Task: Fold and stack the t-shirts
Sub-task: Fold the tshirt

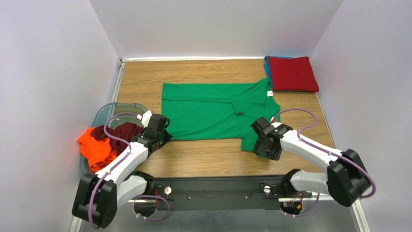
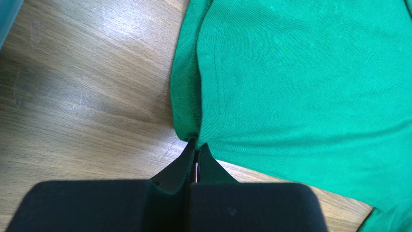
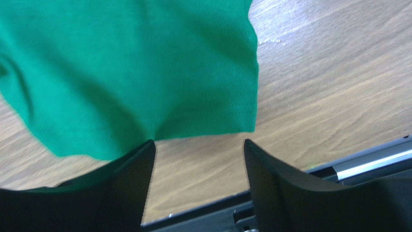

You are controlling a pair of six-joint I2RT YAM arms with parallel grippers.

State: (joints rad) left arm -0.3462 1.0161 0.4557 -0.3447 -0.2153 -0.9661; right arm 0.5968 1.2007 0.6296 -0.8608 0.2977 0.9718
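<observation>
A bright green t-shirt (image 1: 208, 108) lies partly folded in the middle of the wooden table, its white neck tag (image 1: 270, 93) at the right. My left gripper (image 1: 163, 126) is shut on its near-left corner, which is pinched at the fingertips in the left wrist view (image 2: 196, 143); the green cloth (image 2: 300, 72) spreads away to the right. My right gripper (image 1: 261, 141) is open and empty just over the wood, at the hem of the near-right sleeve (image 3: 121, 63), its jaws (image 3: 198, 142) wide apart. A folded red t-shirt (image 1: 291, 72) lies on a teal-blue one (image 1: 266, 67) at the back right.
A translucent bluish tub (image 1: 104, 113) stands at the left edge, holding a crumpled orange t-shirt (image 1: 94, 147) and a dark maroon one (image 1: 123, 130). White walls close in the table on three sides. The black base rail (image 1: 217, 191) runs along the near edge.
</observation>
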